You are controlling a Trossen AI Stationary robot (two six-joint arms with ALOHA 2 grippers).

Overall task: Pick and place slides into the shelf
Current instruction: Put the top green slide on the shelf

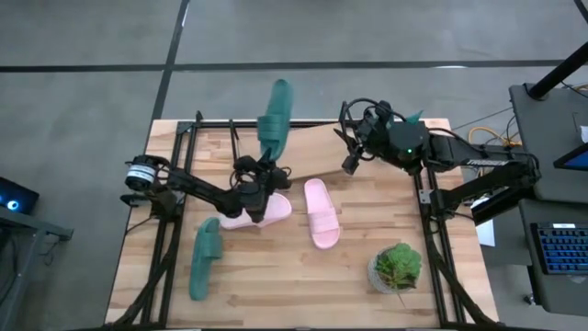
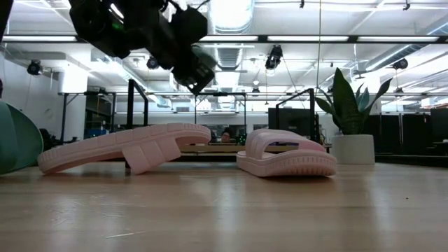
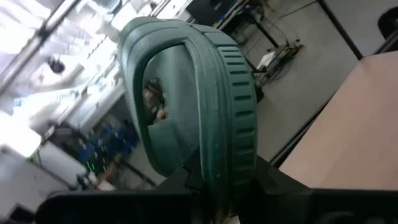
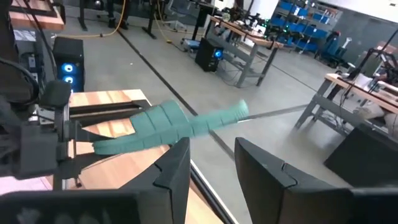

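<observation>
Leftmost, one teal slide (image 1: 205,259) lies on its side on the table (image 1: 276,294), untouched. Next, my left claw (image 1: 266,165) is clamped narrow on the second teal slide (image 1: 274,119), holding it lifted and tilted over the table's far edge. Below it, two pink slides (image 1: 260,211) (image 1: 322,212) rest near each other mid-table. Farther right, my right claw (image 1: 351,158) hangs near the far edge, fingers (image 4: 173,167) partly parted, gripping nothing.
</observation>
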